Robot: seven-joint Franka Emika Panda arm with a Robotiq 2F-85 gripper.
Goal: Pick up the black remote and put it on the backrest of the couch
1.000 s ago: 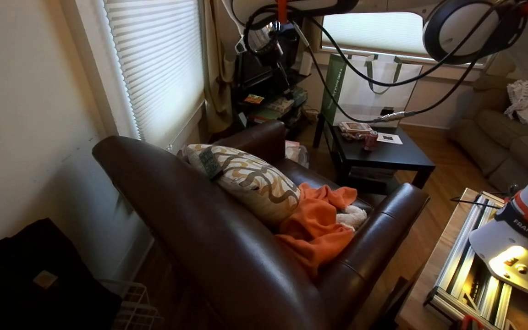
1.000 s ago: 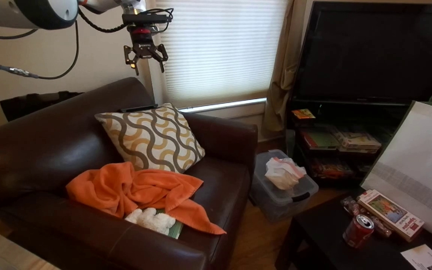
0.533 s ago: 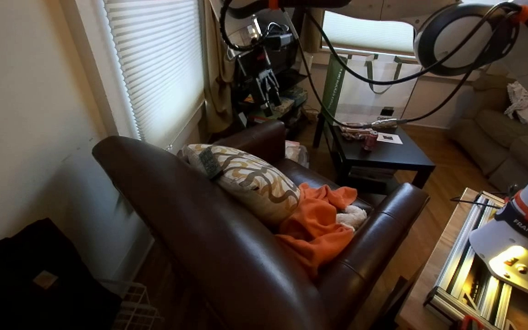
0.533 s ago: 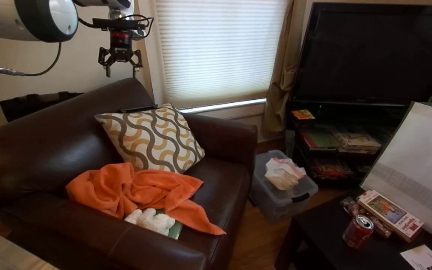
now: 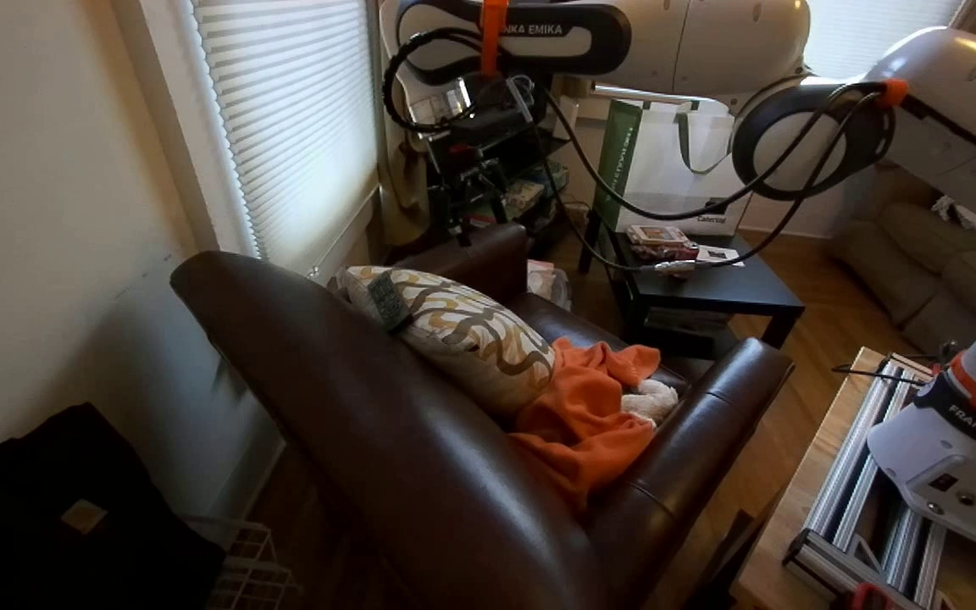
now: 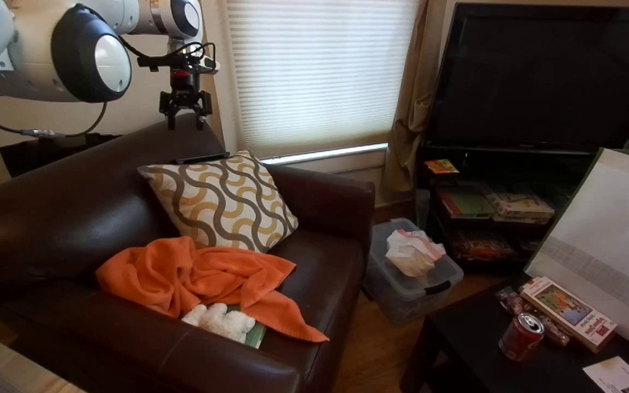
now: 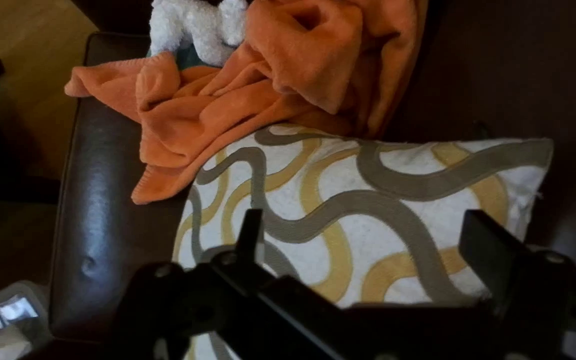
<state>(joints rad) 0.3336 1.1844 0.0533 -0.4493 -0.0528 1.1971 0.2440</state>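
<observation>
The black remote (image 6: 203, 158) is a slim dark oblong on the upper edge of the patterned cushion (image 6: 227, 202), next to the backrest of the couch (image 6: 74, 180). It also shows in an exterior view (image 5: 388, 301), lying tilted against the cushion's top with the backrest (image 5: 344, 398) beside it. My gripper (image 6: 185, 124) is open and empty, above and apart from the remote, near the backrest's far end. It also shows in an exterior view (image 5: 481, 224). In the wrist view my open fingers (image 7: 363, 215) are over the cushion (image 7: 338, 200); I cannot make out the remote there.
An orange blanket (image 6: 183, 273) and a white plush toy (image 6: 221, 322) lie on the seat. The couch's far arm (image 6: 325, 191) and the window blind (image 6: 314, 71) are near the gripper. A black table (image 5: 708, 288) with a can (image 6: 521, 335) stands beyond the couch.
My gripper has come down toward the backrest and cushion, after moving left in an exterior view, and has turned somewhat. The fingers stay open. The remote and cushion have not moved.
</observation>
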